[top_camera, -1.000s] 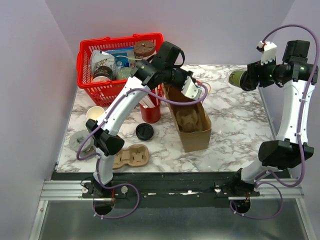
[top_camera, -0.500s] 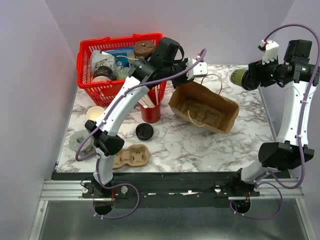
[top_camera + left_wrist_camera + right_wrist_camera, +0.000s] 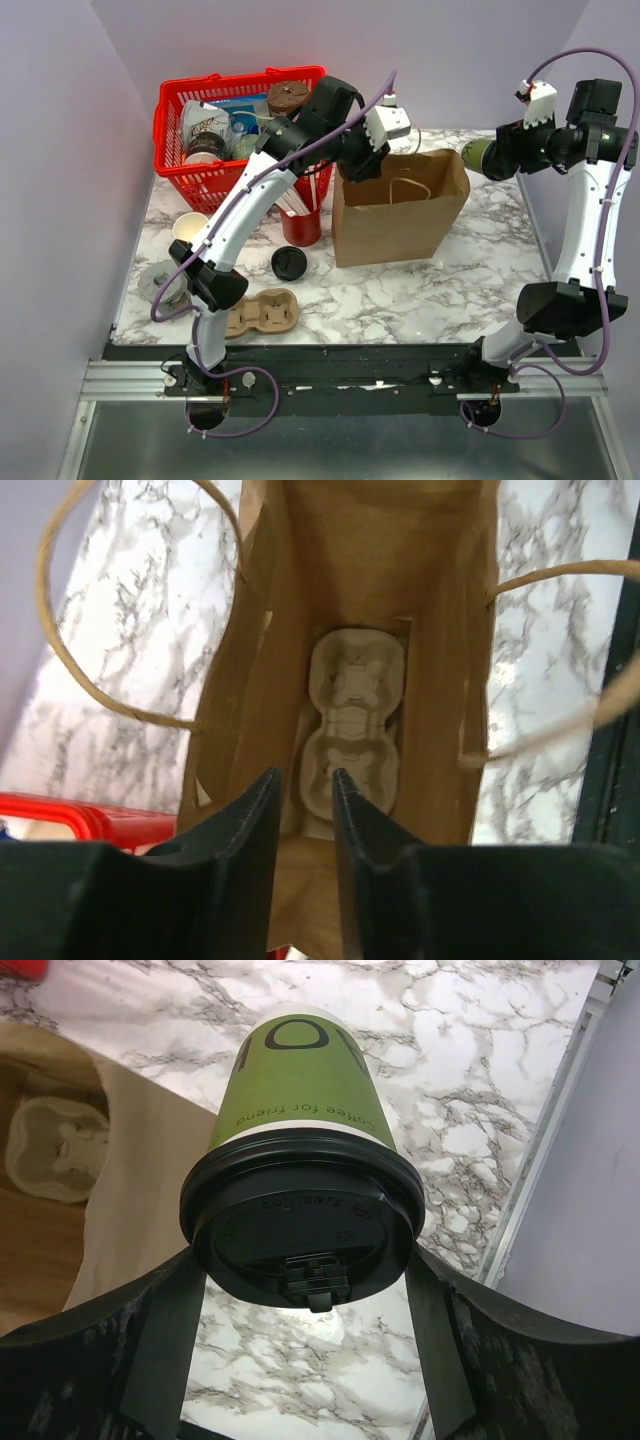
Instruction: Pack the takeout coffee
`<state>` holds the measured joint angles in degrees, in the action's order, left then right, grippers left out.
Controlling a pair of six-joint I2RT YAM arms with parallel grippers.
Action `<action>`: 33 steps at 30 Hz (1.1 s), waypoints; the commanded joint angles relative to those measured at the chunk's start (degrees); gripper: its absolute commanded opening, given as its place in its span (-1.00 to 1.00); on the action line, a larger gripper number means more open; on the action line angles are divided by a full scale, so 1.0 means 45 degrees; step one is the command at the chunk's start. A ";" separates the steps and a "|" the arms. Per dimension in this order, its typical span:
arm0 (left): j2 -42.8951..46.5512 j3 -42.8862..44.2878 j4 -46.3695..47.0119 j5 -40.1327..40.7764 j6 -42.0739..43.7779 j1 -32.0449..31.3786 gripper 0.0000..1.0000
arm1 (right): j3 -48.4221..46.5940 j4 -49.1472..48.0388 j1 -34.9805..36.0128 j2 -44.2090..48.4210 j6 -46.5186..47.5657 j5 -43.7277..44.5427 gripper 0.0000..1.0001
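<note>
While the takeout coffee (image 3: 298, 1080) hangs on its side above the bench (image 3: 480, 265), pinched near its black lid by my right gripper (image 3: 300, 1295), I see the left gripper (image 3: 305, 790), jaws slightly parted, over the upright paper bag (image 3: 400, 215) holding a cup carrier (image 3: 352, 730).

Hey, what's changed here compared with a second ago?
The left arm swung the paper bag round: it stood end-on to the arms, now its broad side faces them. The left fingers now stand slightly apart over its opening, apparently letting go. Unchanged: the right fingers hold the takeout coffee off to the right; the red basket, loose lid and spare carrier lie as before.
</note>
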<state>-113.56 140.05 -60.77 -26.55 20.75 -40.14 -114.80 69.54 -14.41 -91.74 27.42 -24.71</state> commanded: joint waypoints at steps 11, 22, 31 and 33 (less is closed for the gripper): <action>0.1115 -0.1064 0.2590 -0.1283 -0.0924 0.1420 0.57 | -0.0716 -0.0179 -0.0039 0.0095 -0.0194 0.0042 -0.99; -0.0427 -0.0966 0.3016 -0.2519 -0.0100 0.1381 0.54 | -0.2515 -0.1018 -0.0039 0.0113 -0.0372 -0.0814 -0.99; -0.1268 -0.0751 0.3388 -0.2870 -0.0061 0.1264 -0.01 | -0.2300 -0.0242 0.0059 0.1870 0.2166 -0.4757 -0.99; -0.1289 -0.0770 0.3310 -0.3143 -0.0100 0.1264 -0.19 | -0.2417 0.0597 0.0078 0.2144 0.3738 -0.5521 -0.99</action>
<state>-119.15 135.48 -46.85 -36.95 19.75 -34.04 -124.57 66.72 -14.33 -86.30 33.23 -38.17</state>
